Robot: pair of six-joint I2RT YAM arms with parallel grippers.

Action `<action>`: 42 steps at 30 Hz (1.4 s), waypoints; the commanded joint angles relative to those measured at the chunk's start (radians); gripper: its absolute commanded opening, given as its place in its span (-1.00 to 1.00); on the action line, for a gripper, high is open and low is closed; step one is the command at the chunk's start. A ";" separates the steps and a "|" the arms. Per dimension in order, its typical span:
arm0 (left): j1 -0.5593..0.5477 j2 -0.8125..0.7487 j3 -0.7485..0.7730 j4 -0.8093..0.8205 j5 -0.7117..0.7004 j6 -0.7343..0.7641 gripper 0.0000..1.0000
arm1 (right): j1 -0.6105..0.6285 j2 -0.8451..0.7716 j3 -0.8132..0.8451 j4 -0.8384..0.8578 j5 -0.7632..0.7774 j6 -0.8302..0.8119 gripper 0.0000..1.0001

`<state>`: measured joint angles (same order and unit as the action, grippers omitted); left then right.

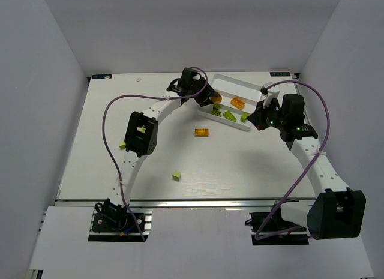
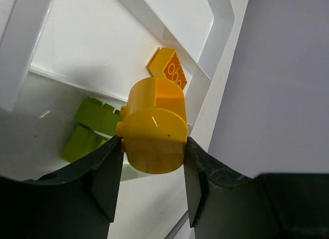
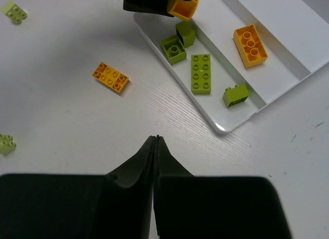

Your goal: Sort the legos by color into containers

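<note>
Pinching orange lego [image 2: 157, 118] w/ L end effector [image 2: 153, 146]

lime brick [image 3: 6, 144] edge-cropped, green bricks [image 2: 95, 115] half-hidden

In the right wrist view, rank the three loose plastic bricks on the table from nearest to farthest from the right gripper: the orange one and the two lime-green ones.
From the right gripper:
1. orange studded plastic brick, ahead and slightly left.
2. lime-green brick at the left edge, level with the fingertips.
3. lime-green brick in the top-left corner.
</note>
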<state>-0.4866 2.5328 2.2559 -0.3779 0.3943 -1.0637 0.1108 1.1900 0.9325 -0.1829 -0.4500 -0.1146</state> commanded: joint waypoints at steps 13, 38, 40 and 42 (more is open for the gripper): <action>-0.035 0.032 0.047 0.115 -0.118 -0.142 -0.10 | -0.010 -0.066 -0.049 0.013 -0.022 0.001 -1.00; 0.075 -0.543 -0.259 -0.251 -0.190 0.368 -0.59 | 0.206 0.083 -0.031 -0.210 -0.449 -0.460 -0.14; 0.103 -0.746 -0.489 -0.308 -0.291 0.436 -0.27 | 0.341 0.129 -0.017 -0.211 -0.388 -0.482 0.21; 0.114 -0.885 -0.643 -0.340 -0.356 0.444 0.23 | 0.446 0.178 -0.018 -0.140 -0.354 -0.433 0.44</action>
<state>-0.3923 1.8786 1.7901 -0.5598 0.1864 -0.7582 0.4461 1.3315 0.8700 -0.3508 -0.8436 -0.5140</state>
